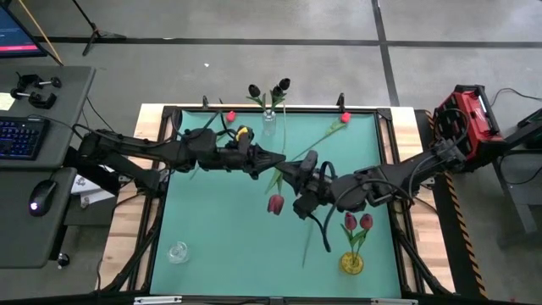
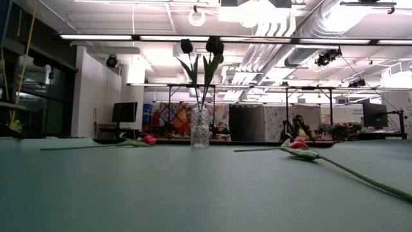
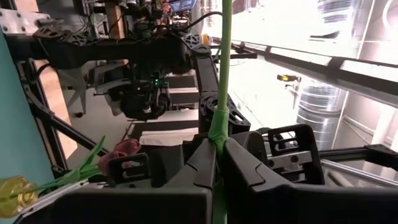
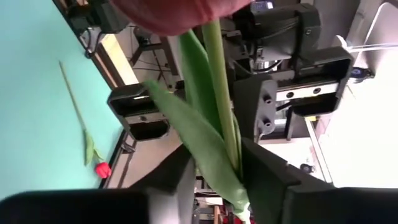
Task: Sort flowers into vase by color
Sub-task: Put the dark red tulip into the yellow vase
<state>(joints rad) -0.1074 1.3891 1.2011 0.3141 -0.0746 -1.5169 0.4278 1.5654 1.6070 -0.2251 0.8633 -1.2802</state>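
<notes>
Progress so far: two black tulips (image 1: 269, 90) and two maroon (image 1: 356, 222) are vased; the left jaws are clenched on a maroon tulip (image 1: 276, 203) mid-worktop, and two reds (image 1: 345, 118) are still lying loose at the far side.

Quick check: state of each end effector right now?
Left end effector: closed on a green flower stem.
Right end effector: fingers either side of the same pink-maroon tulip's stem; grip cannot be told.

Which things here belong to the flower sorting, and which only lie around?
Job: maroon tulip held by the left gripper, left gripper, right gripper; vase of black tulips; yellow vase; empty glass vase; red tulip.
Lying about: keyboard, mouse, red case.
</notes>
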